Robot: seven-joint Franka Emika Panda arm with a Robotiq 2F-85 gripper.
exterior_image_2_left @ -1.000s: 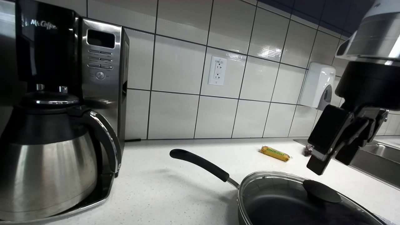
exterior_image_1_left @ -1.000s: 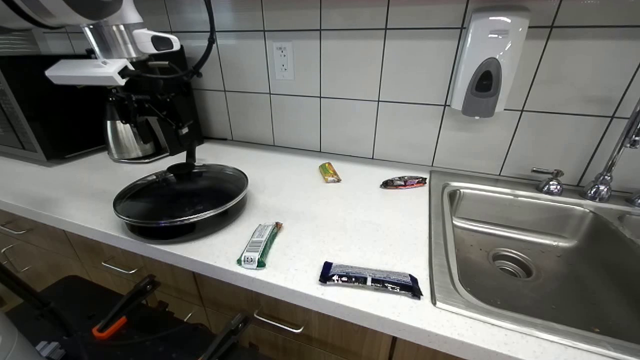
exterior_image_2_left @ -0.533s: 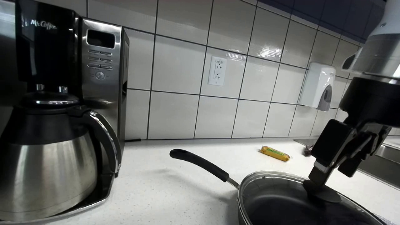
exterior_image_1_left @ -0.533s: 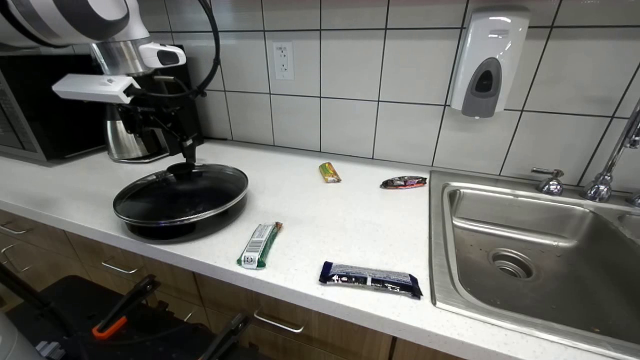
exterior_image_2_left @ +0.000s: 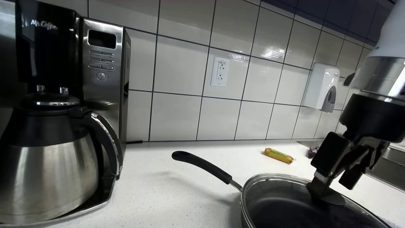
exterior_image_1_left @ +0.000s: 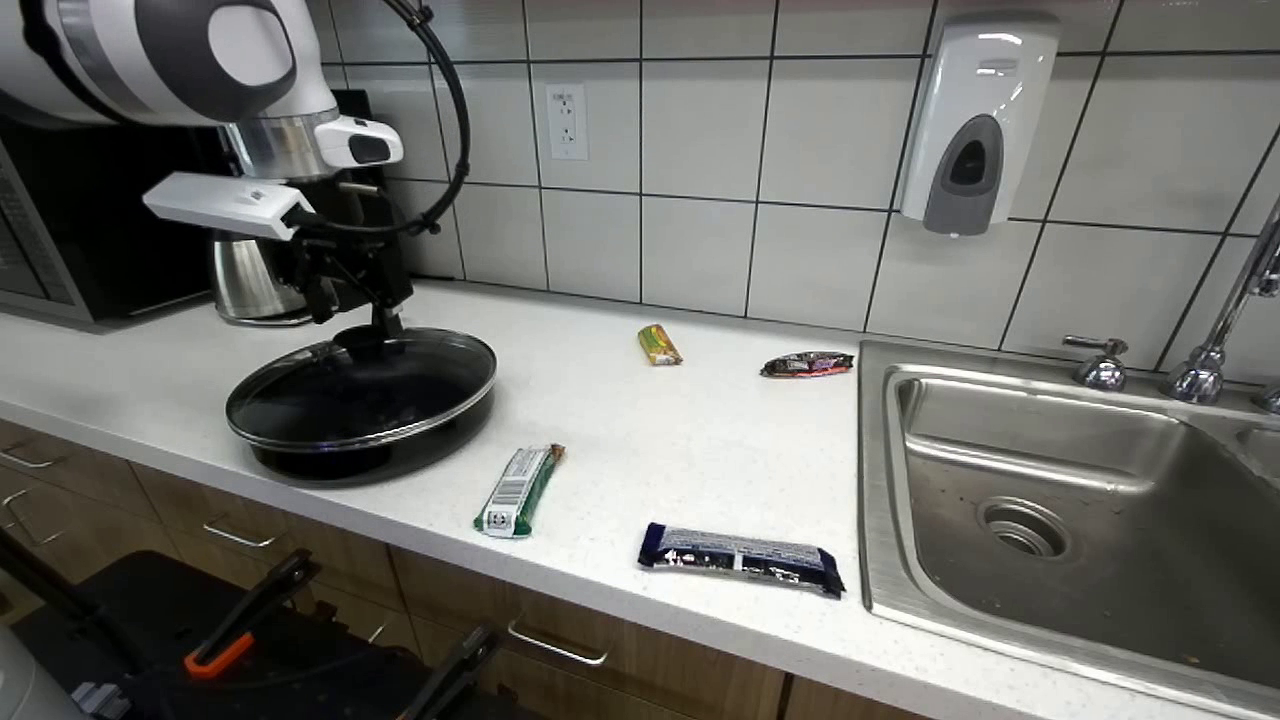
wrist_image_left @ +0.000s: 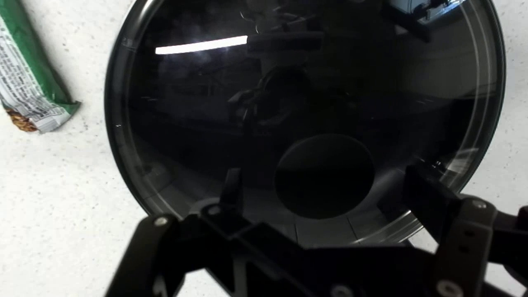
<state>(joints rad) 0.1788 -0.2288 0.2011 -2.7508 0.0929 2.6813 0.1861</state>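
A black pan with a glass lid (exterior_image_1_left: 300, 400) stands on the white counter, and its black handle (exterior_image_2_left: 202, 166) points to the back left in an exterior view. The round black lid knob (wrist_image_left: 324, 176) lies between the two fingers of my gripper (wrist_image_left: 323, 172) in the wrist view, with a gap on each side. In both exterior views my gripper (exterior_image_2_left: 333, 187) is low over the lid, fingers pointing down. One fingertip overlaps the knob (exterior_image_2_left: 332, 198) there; whether it touches I cannot tell. My gripper is open and holds nothing.
A green-white wrapped bar (exterior_image_1_left: 520, 492) and a blue one (exterior_image_1_left: 742, 560) lie near the counter's front edge. A yellow packet (exterior_image_1_left: 660, 345) and a dark one (exterior_image_1_left: 808, 365) lie behind. The sink (exterior_image_1_left: 880, 480) is right; a coffee maker (exterior_image_2_left: 104, 79) stands by the tiled wall.
My gripper has come down from above the lid to the knob, and the arm has shifted right in an exterior view. The pan, lid and packets have not moved.
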